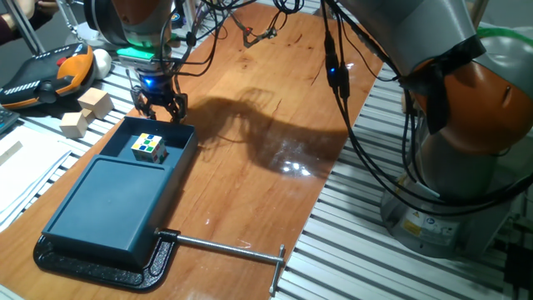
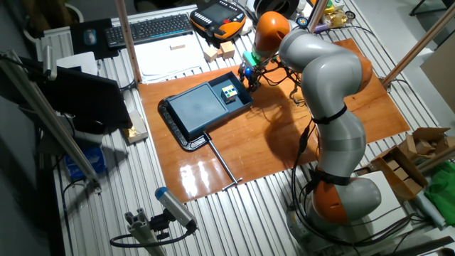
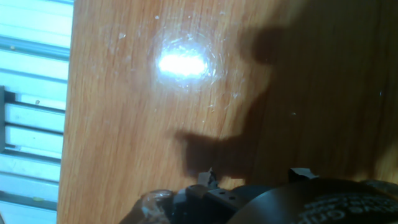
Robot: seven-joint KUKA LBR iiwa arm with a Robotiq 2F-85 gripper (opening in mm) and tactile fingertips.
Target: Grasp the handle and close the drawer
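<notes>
The claw is hanging with its dark fingers spread apart and gripping nothing, just above the handle, the narrow dark teal plastic end rim of the drawer; whether a fingertip is touching that rim I cannot tell. The drawer, a shallow rectangular dark teal plastic tray with rounded corners, is sitting directly below and in front of the claw, pulled out of its flat dark teal box, so I judge the approach to be nearly finished while the grasp and the whole closing push are remaining. A small multicoloured puzzle cube is lying in the tray just beyond the rim from the claw. Well away from the claw, at the box's far end, a black cast-iron clamp is pinning the box, its long thin steel rod pointing sideways. The other fixed view is showing the box, tray and claw in line from above, which the first fixed view is foreshortening. The hand view is giving only bare wooden tabletop, glare, shadow, slatted metal table and parts of the claw, with neither handle nor drawer visible.
</notes>
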